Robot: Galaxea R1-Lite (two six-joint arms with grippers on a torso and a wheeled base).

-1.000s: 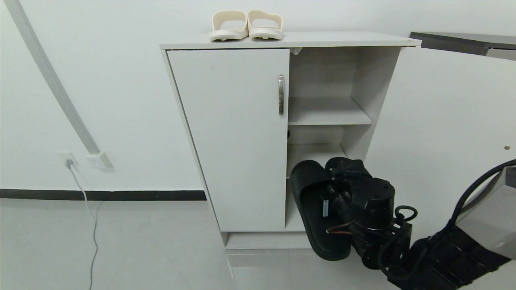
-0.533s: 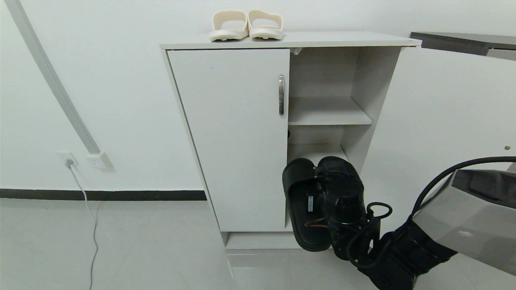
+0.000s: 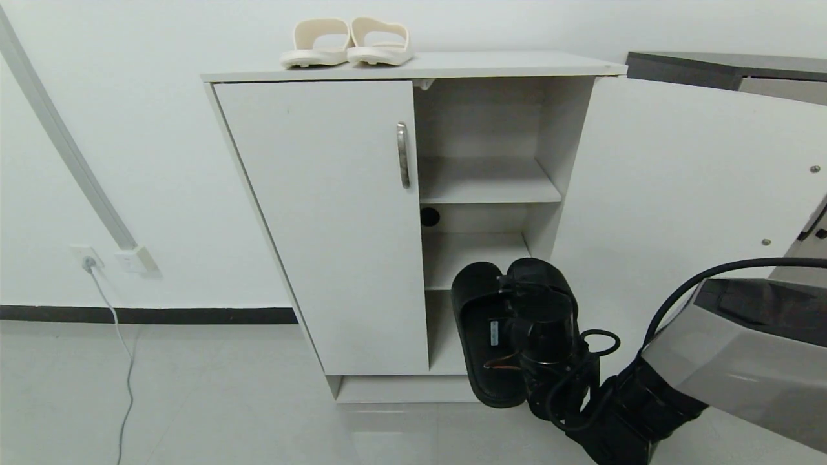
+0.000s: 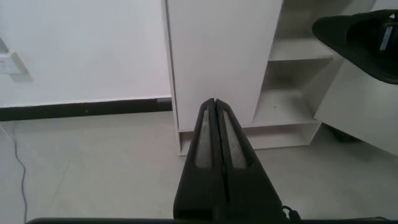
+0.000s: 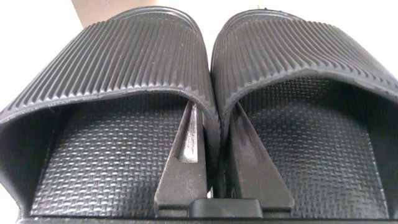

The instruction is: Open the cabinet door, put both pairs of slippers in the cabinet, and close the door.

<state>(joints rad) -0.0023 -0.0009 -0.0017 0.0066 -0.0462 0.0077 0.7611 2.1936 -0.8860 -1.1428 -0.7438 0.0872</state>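
The pair of black slippers hangs side by side in front of the white cabinet's open right half, level with its lower shelves. My right gripper is shut on them, one finger inside each slipper, pinching their adjoining straps. A cream pair of slippers lies on the cabinet top. The left door with its metal handle is closed; the right door is swung wide open. My left gripper is shut and empty, low over the floor before the cabinet, with a black slipper farther off.
The upper shelf is bare. A wall socket with a cable and a slanted grey conduit sit on the wall to the left. A dark grey surface stands behind the open door. Open tiled floor lies before the cabinet.
The head camera has shifted, so the cabinet sits further left in the picture. My right gripper carried the black slippers a short way, still in front of the cabinet's opening.
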